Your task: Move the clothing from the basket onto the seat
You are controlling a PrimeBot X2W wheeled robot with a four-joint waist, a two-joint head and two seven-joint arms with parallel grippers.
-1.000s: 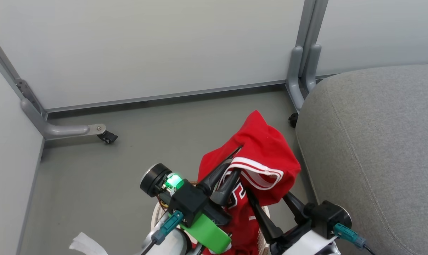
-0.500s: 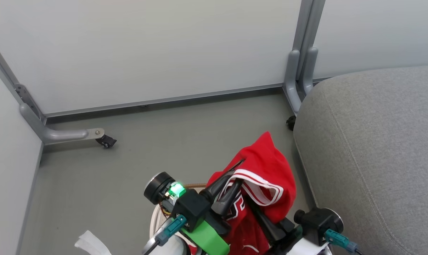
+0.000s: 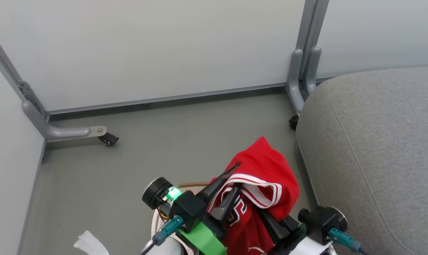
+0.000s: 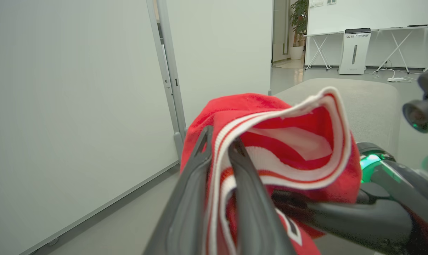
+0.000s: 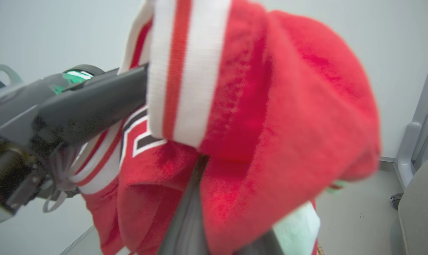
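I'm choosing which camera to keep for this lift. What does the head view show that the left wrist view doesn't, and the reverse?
Head view adds: the basket rim beneath the lifted cloth, and a castor on a frame leg. Left wrist view adds: the room beyond, with a white cabinet and a potted plant. Both: the clothing, its striped trim between the left gripper fingers, beside the grey seat.

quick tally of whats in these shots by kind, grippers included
grippers: 2, the left gripper and the right gripper
red clothing: 1 bundle; I cannot tell how many garments are in it
basket: 1
seat: 1
caster wheels: 2
total: 7
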